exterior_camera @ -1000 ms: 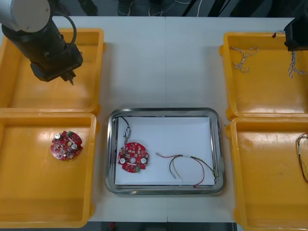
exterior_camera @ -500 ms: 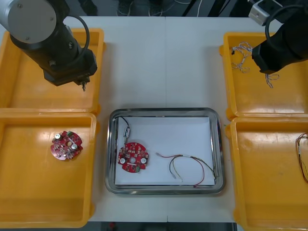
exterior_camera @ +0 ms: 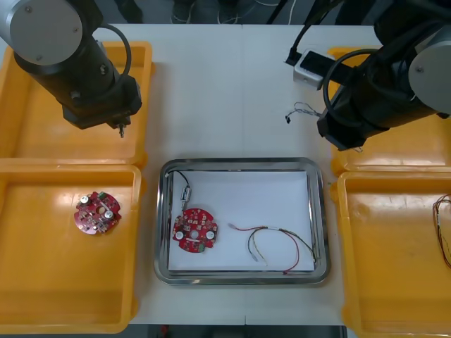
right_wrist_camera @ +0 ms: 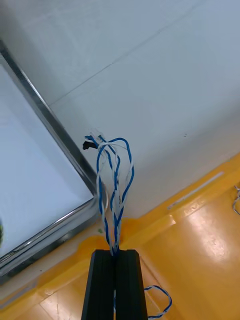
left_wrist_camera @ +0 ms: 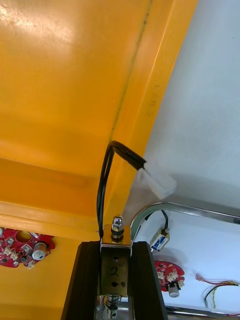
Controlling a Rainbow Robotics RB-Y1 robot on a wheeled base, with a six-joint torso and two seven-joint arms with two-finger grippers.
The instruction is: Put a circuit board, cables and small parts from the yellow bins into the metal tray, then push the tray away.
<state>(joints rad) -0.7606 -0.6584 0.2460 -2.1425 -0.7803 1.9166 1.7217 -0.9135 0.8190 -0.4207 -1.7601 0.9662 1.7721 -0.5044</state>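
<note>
Nearest, the near left bin held a single round red circuit board, and the near right bin held a thin cable at its outer edge. Between them on the bench sat the metal tray, white inside. In it lay a second circuit board toward its left side, with a small metal part and its black cable just beyond that board. A coloured cable of red, green and white wires sprawled toward the tray's right side.

Farther off, the left gripper hung over the inner rim of the far left bin. Its fingers were clamped on another metal part, from which a looped black lead ran to a white connector. The right gripper was above the inner rim of the far right bin. It had its fingers pressed together on a twisted blue and white cable, which looped out over the bare bench near the tray's far right corner.
</note>
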